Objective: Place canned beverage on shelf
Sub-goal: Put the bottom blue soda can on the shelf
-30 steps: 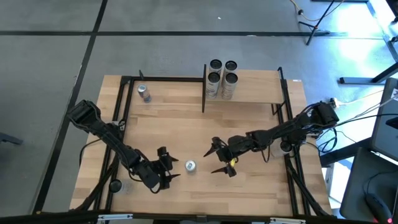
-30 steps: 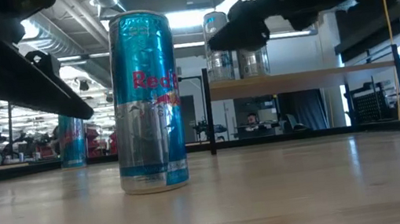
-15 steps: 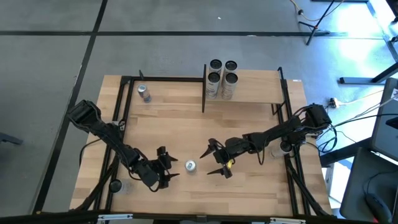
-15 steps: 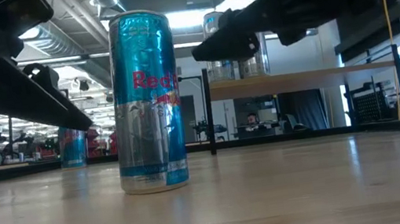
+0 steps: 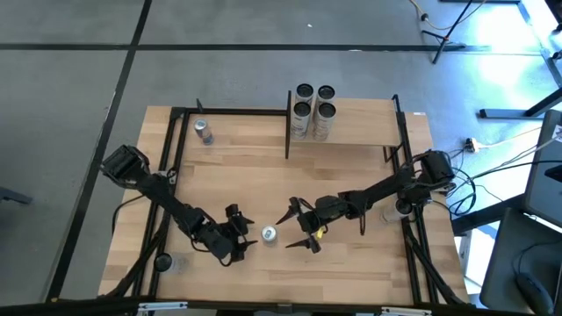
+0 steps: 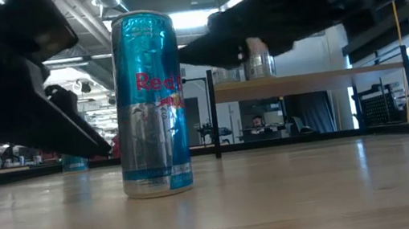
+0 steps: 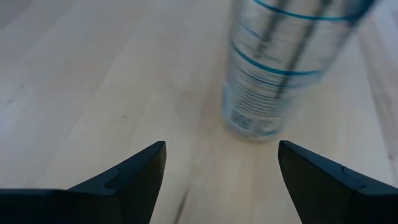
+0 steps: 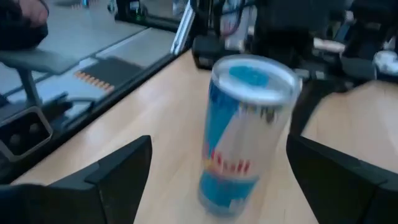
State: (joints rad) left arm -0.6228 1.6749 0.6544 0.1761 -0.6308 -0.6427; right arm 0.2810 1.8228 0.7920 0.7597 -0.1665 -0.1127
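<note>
Can (image 5: 269,233) stands upright on the table (image 5: 237,184), not yet gripped. The left gripper (image 5: 243,244) is just beside the can on its left, fingers partly open, and the can stands just ahead of their tips. The right gripper (image 5: 299,230) is on the other side, fingers spread wide, the can in front of the gap. The shelf (image 5: 360,123) is well apart behind and already carries four cans (image 5: 313,109). Grasping, lifting and placing are all left, I judge.

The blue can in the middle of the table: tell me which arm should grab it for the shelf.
Right, probably. Both grippers, left and right, flank the can with fingers open, but the shelf lies on the right arm's side.
</note>
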